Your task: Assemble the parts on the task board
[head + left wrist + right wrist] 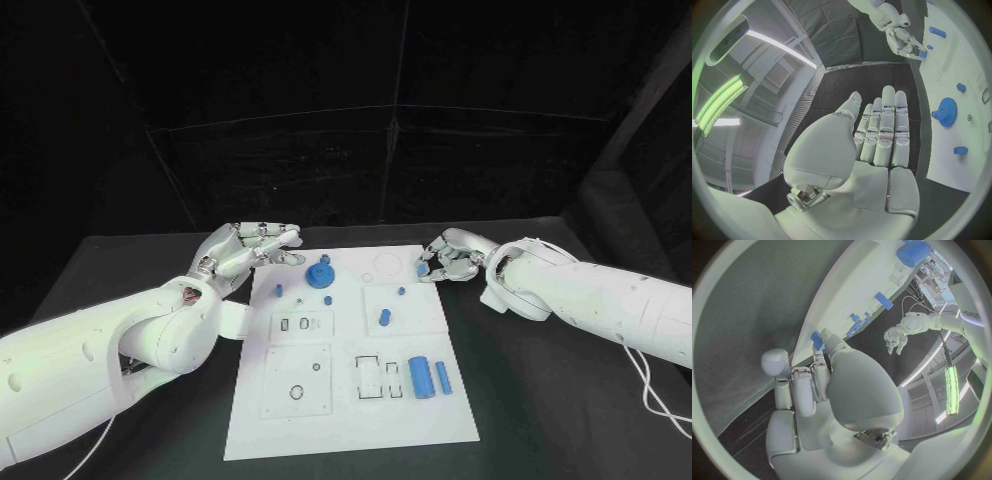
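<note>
We see a white task board [351,420] in the middle of the frame that looks like smooth, flat plastic with a soft, dull shine. The blue gear [320,277] and the blue cylinder [421,377] on it look like smooth matt plastic. The black surface [562,400] under the board looks dull and a bit soft, like cloth or rubber. The left hand [254,243] at the upper left and the right hand [447,258] have glossy white shells like hard plastic, and their fingers [887,131] look like the same white plastic with small metal joints.
</note>
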